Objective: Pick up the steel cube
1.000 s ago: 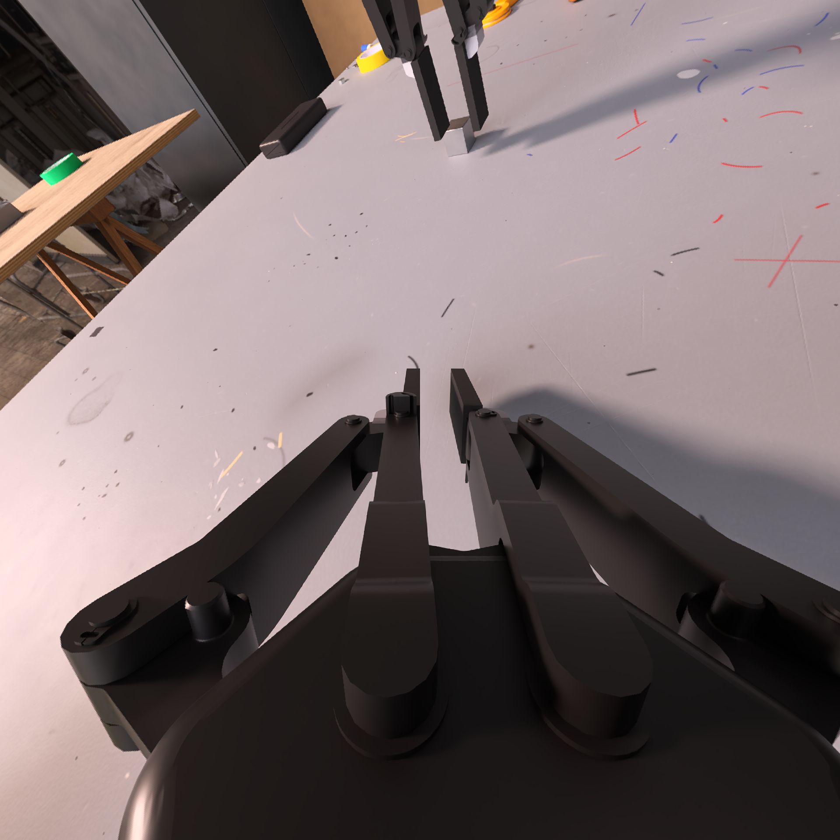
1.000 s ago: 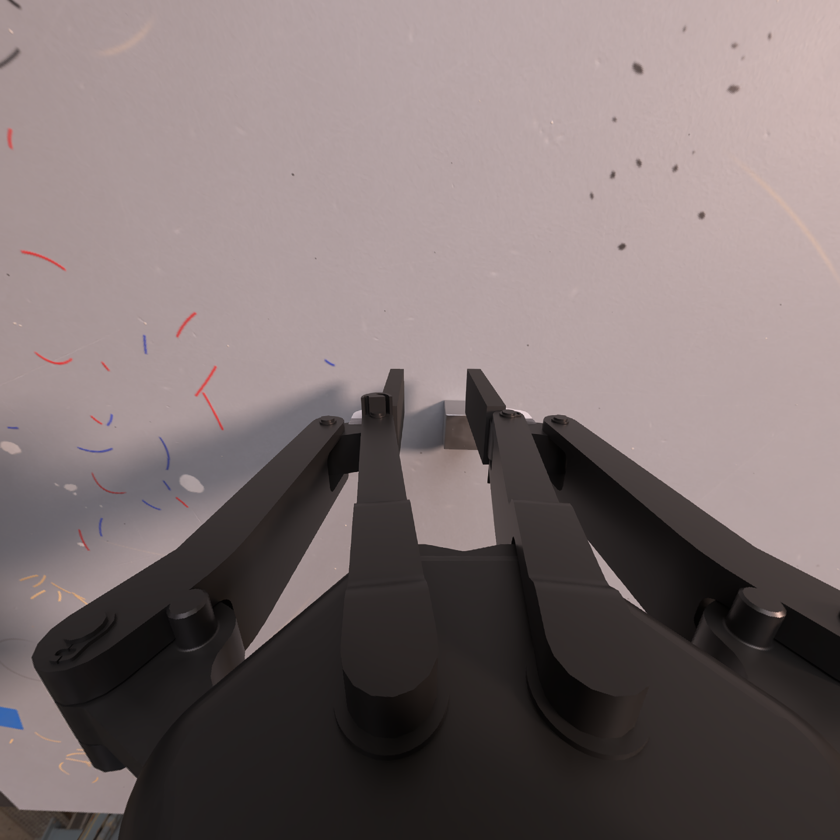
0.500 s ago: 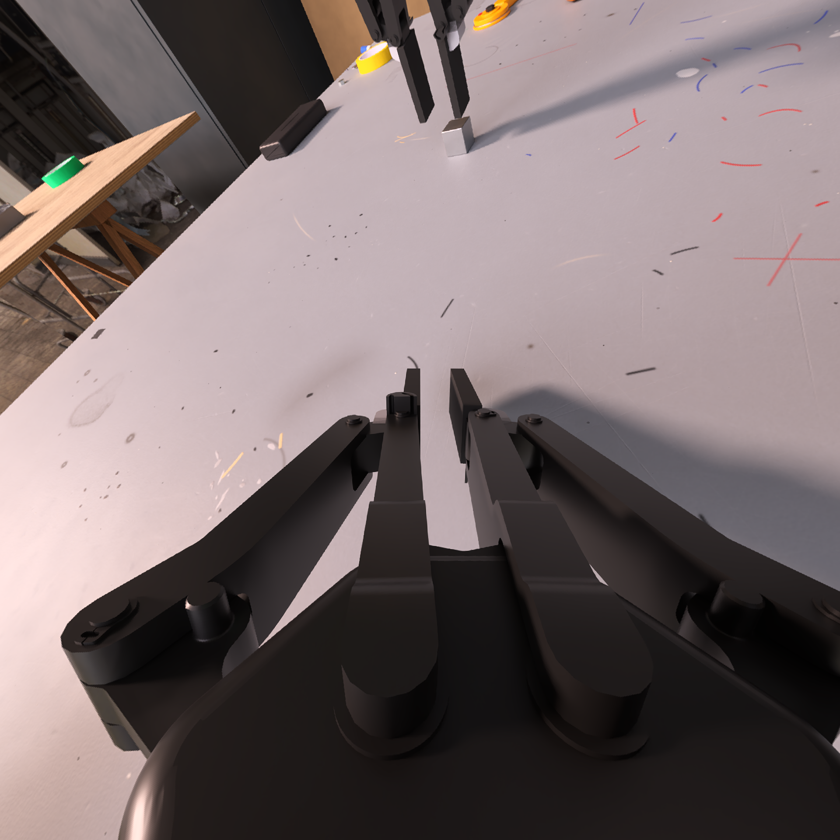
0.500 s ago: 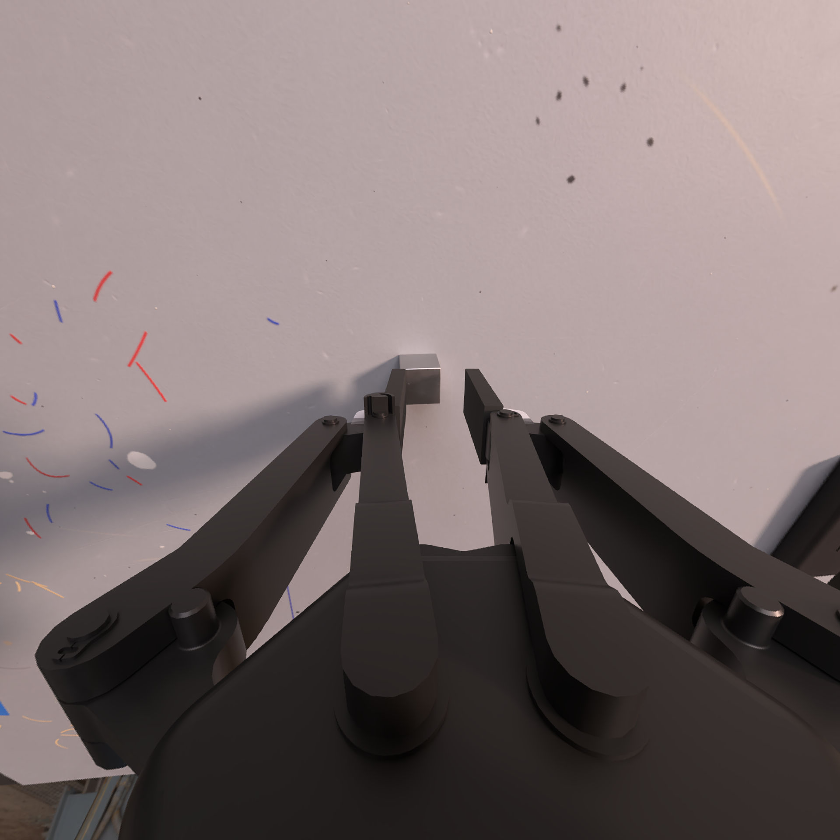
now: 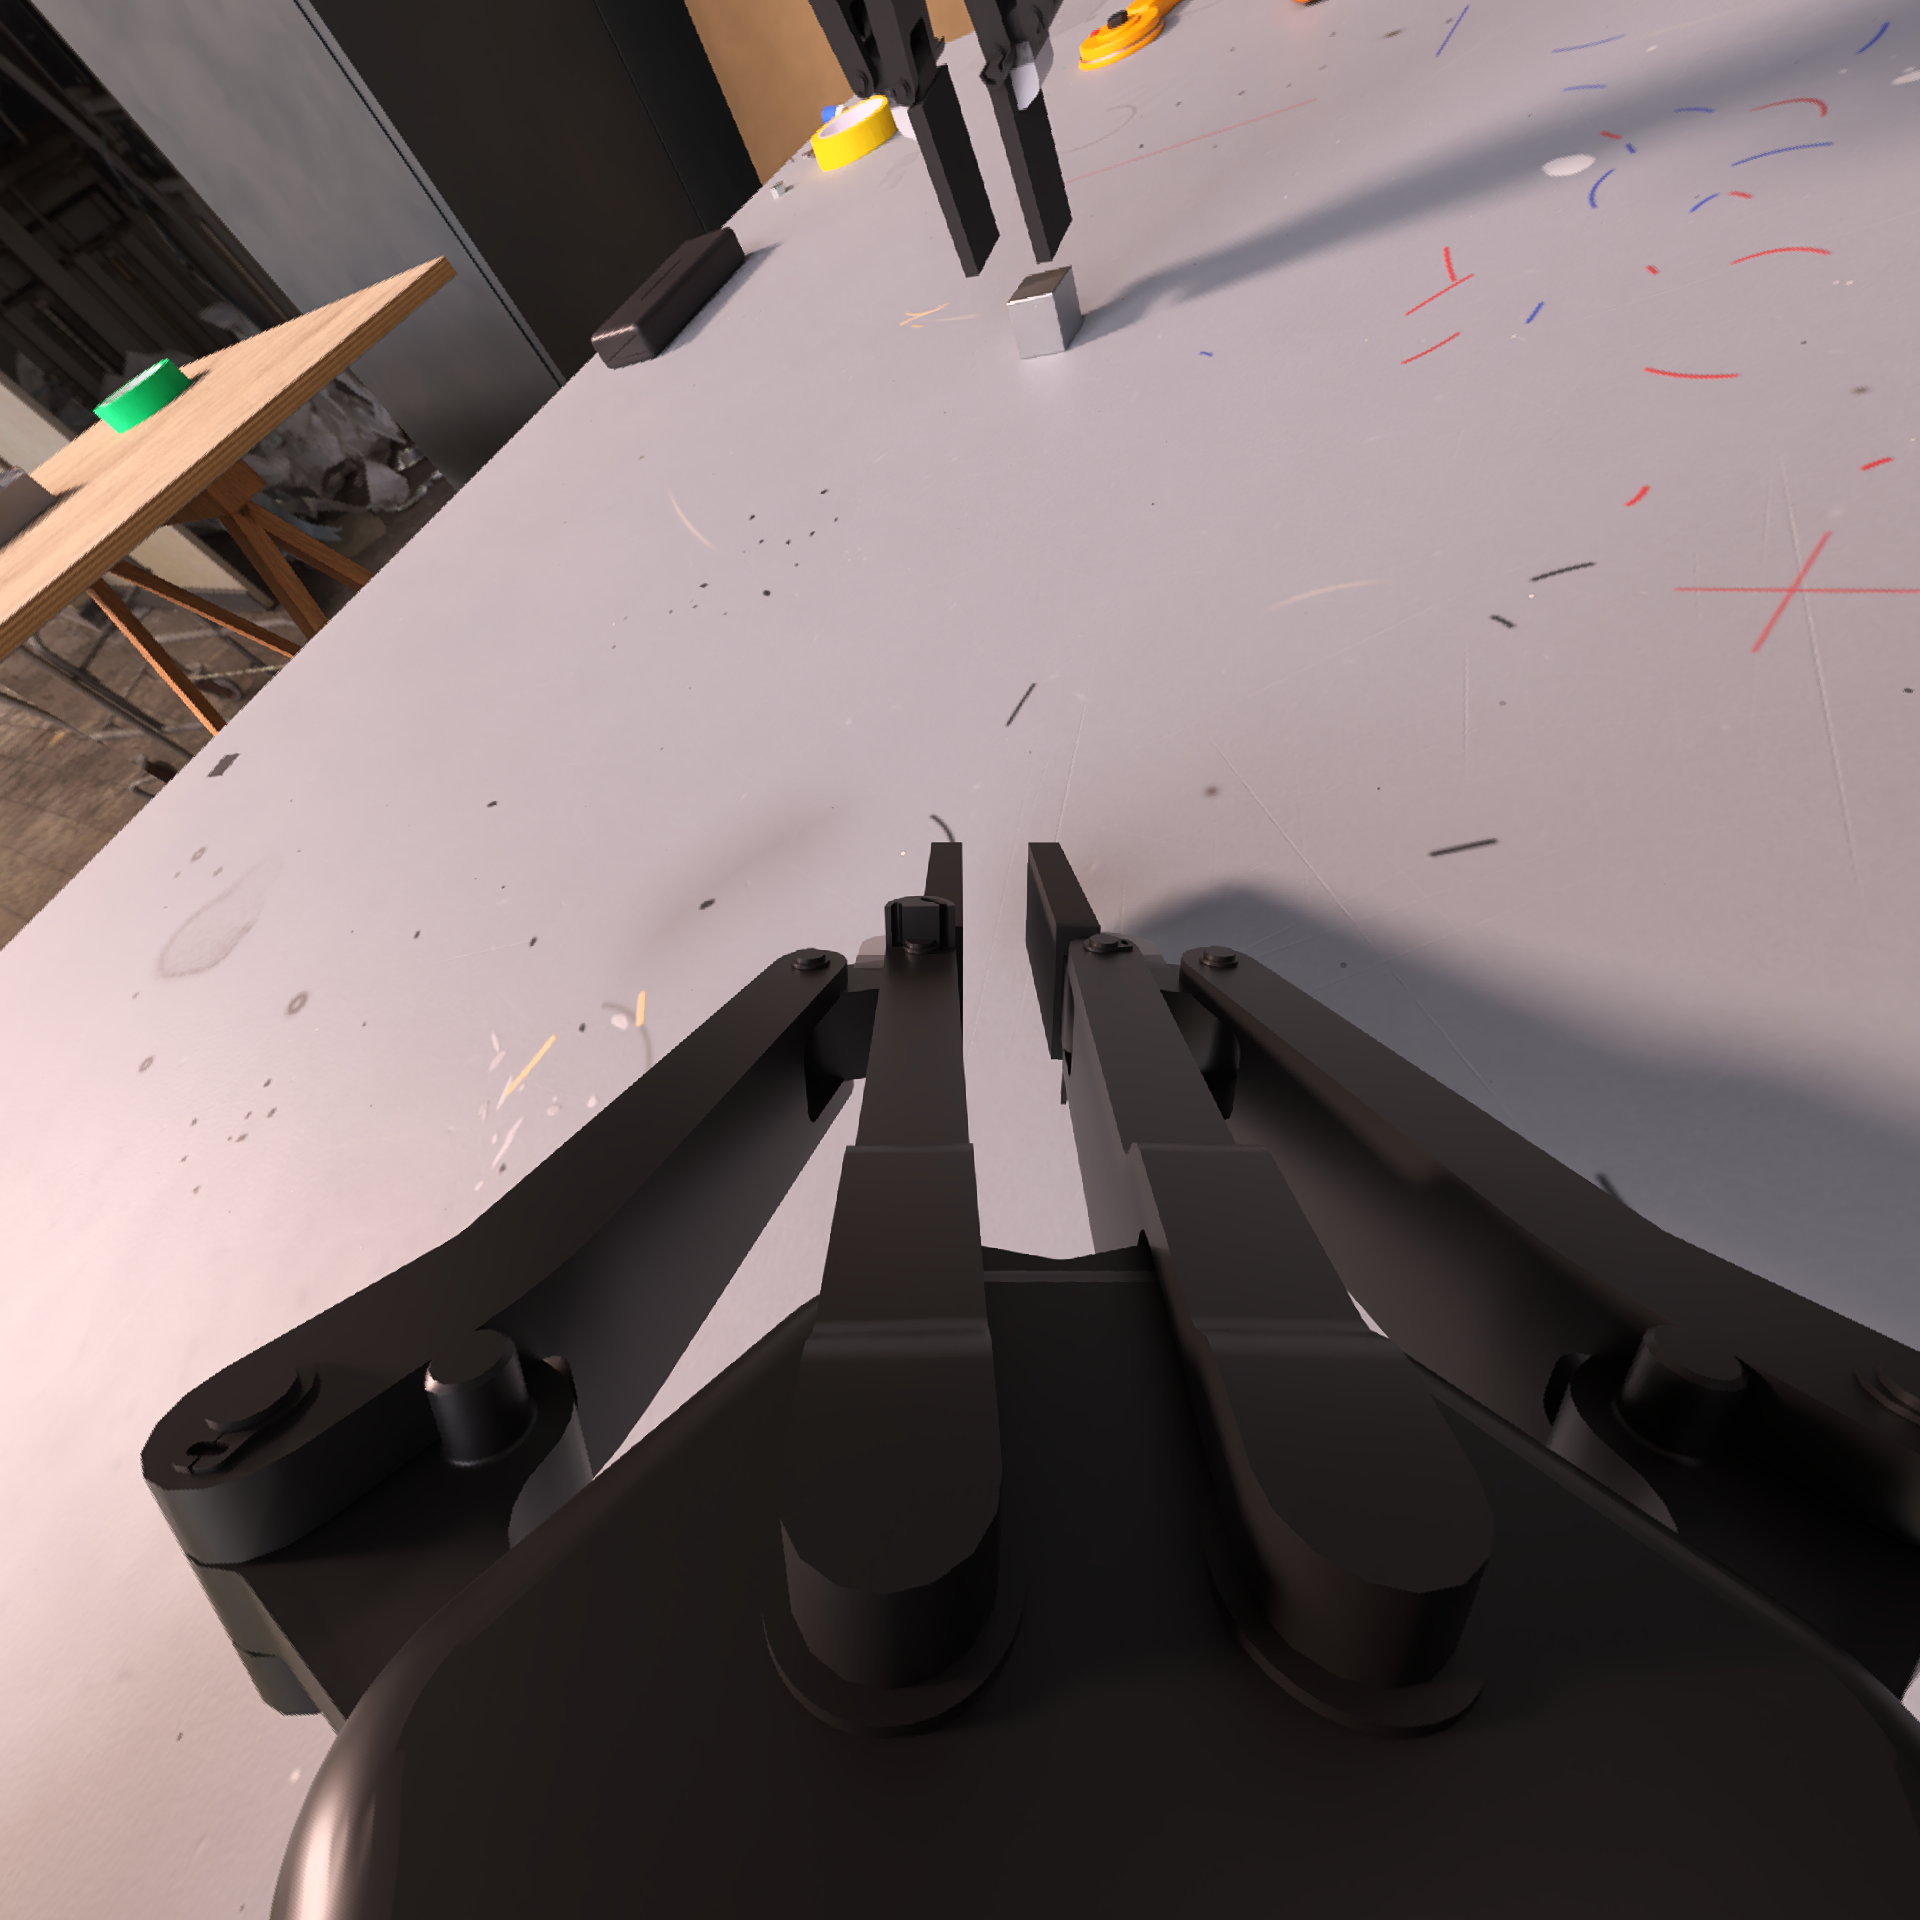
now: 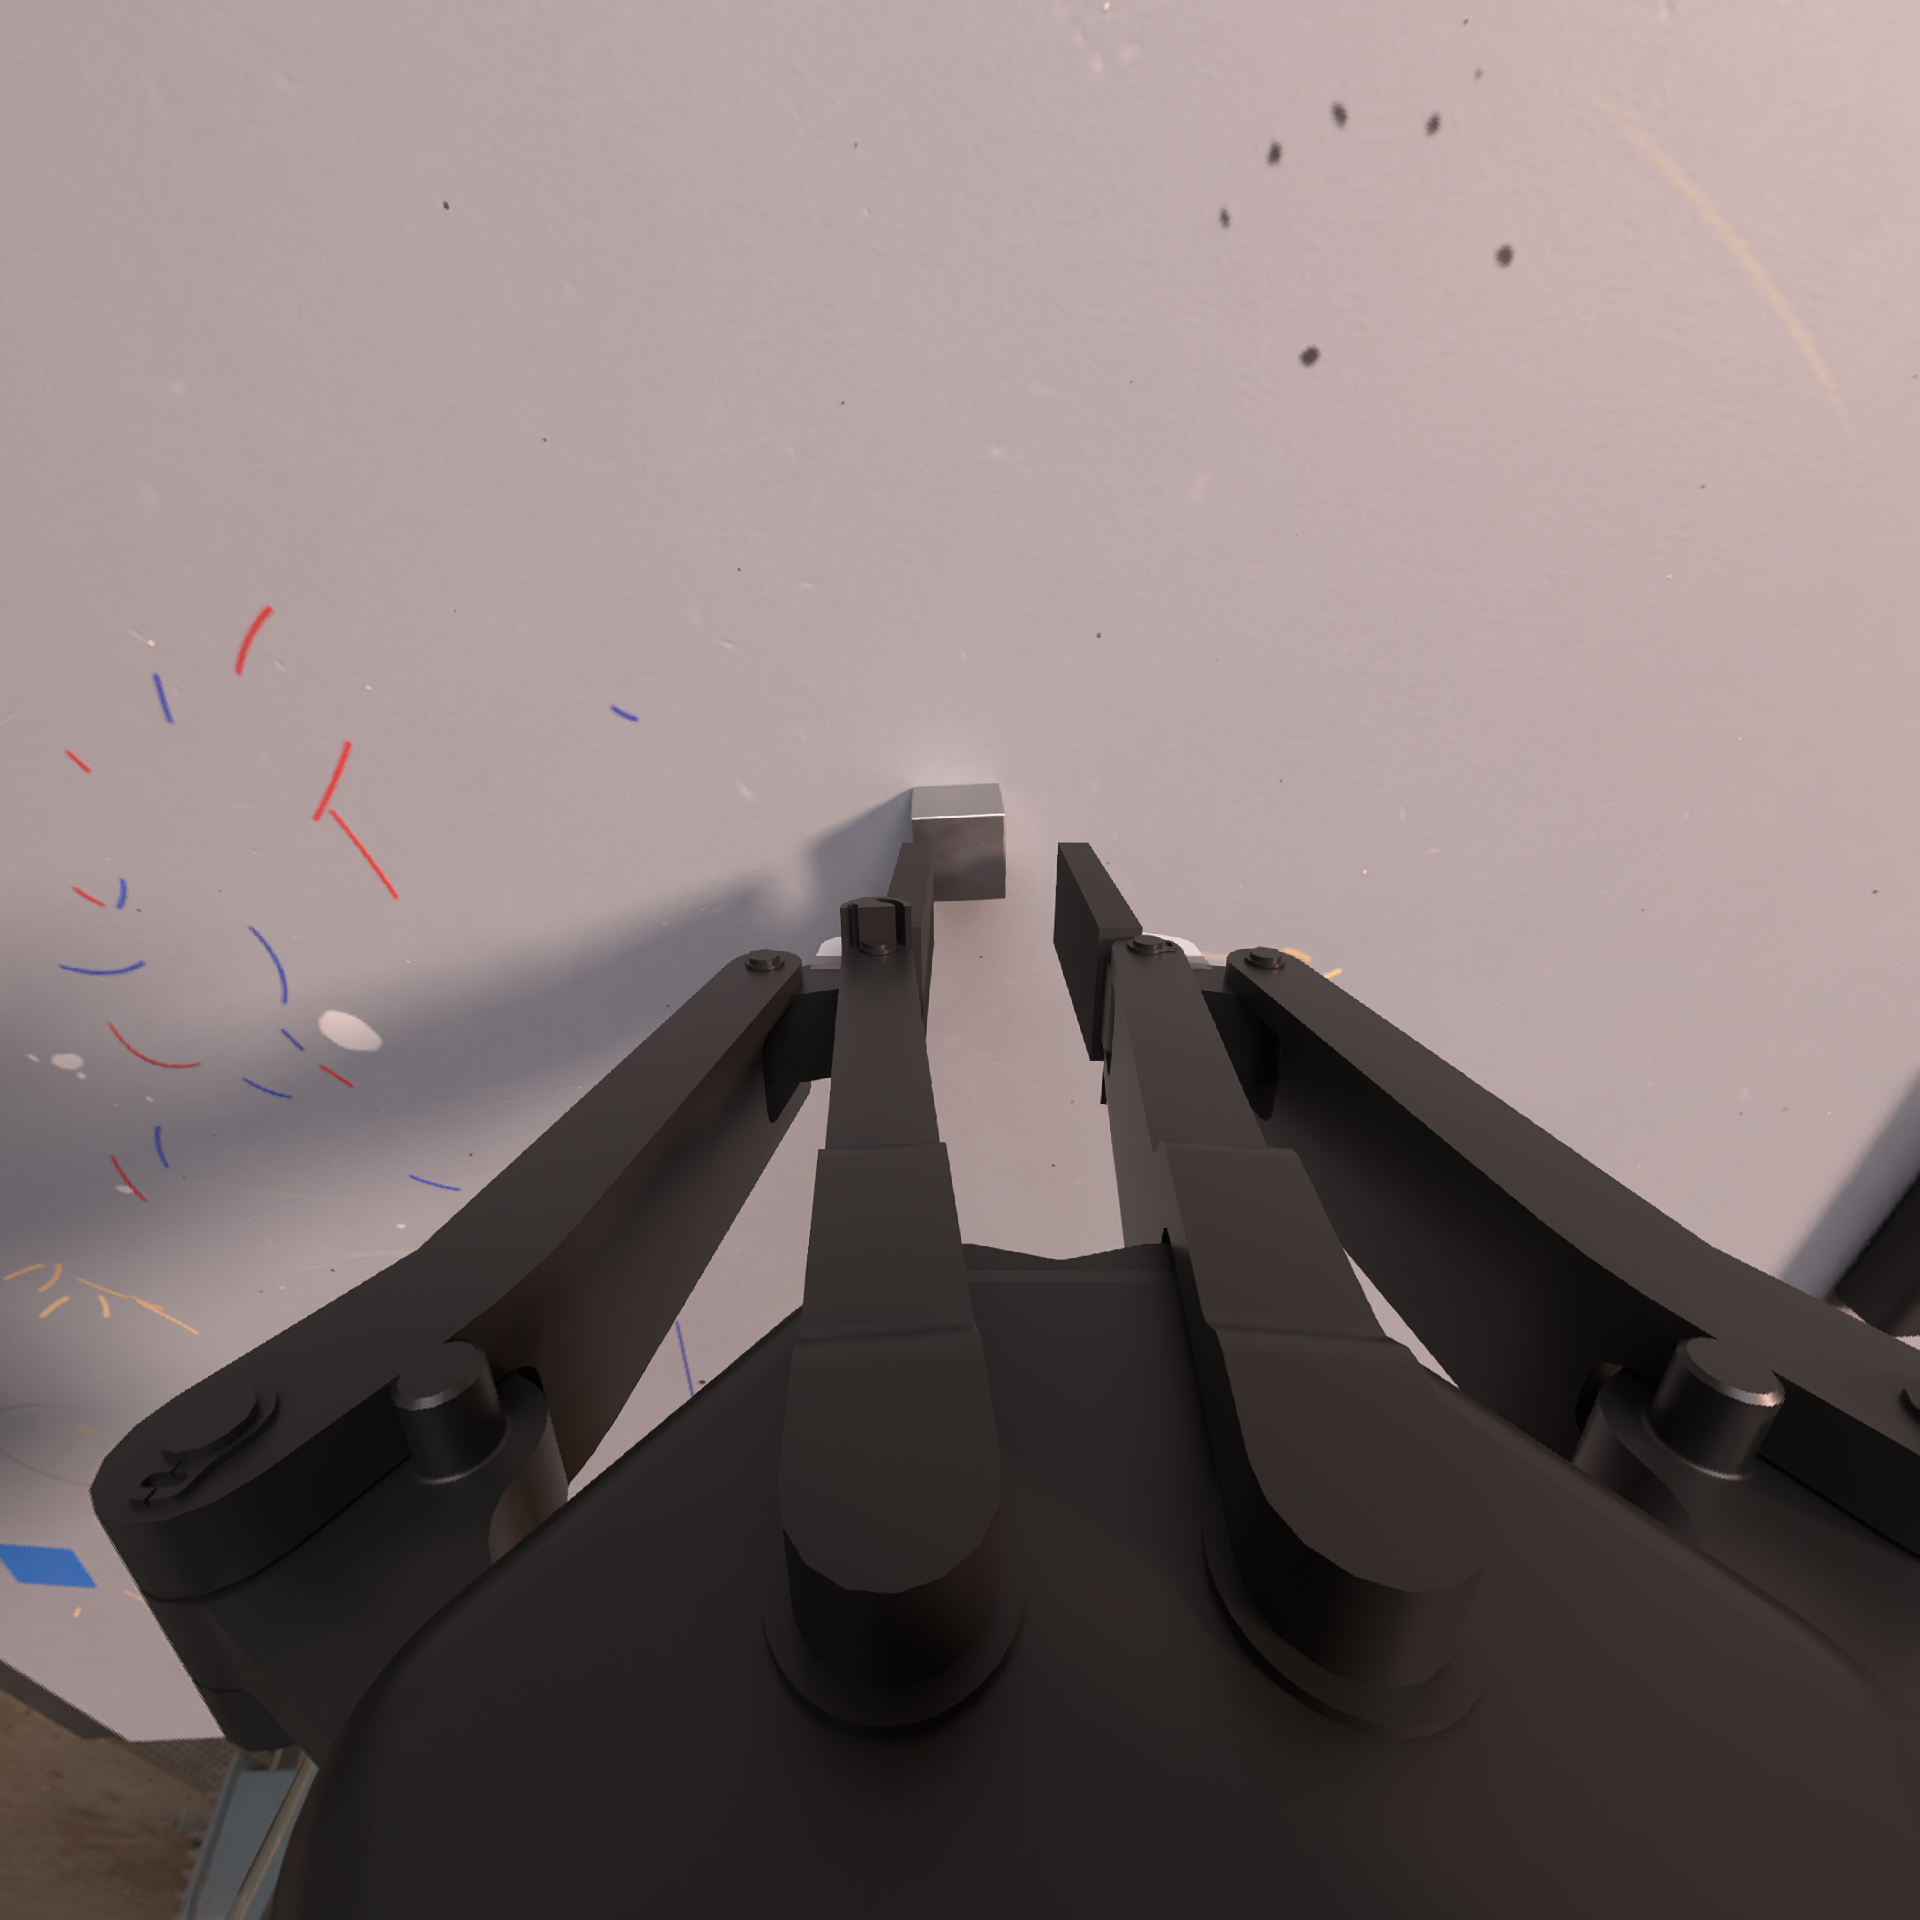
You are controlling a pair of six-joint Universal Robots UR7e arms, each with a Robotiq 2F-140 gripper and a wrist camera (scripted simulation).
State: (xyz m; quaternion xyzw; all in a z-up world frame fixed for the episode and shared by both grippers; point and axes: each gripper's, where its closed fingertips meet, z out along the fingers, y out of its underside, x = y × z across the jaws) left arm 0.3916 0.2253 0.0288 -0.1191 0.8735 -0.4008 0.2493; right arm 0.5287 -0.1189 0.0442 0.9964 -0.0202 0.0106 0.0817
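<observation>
Since a second ago the right gripper (image 6: 992,883) has risen off the counter (image 6: 1039,416) and left the cube (image 6: 961,836) behind: its fingers then straddled the cube, and now they hang above it, jaws parted with nothing between them. From the right wrist view the cube sits on the counter just past the left fingertip, off the centre line. From the left wrist view the same gripper (image 5: 1008,260) hovers just above the cube (image 5: 1042,312), which rests flat and upright.

Left gripper (image 5: 992,883) has not shifted; its jaws stand slightly apart and empty, well away from the cube.

Judging by its look, the cube is small, rigid, and heavy for its bulk, with smooth bright faces that may slip under the pads. Best hold is on two opposite vertical faces, pads flat and low on them, gripper centred first. A skewed or high pinch could squirt it out sideways.
</observation>
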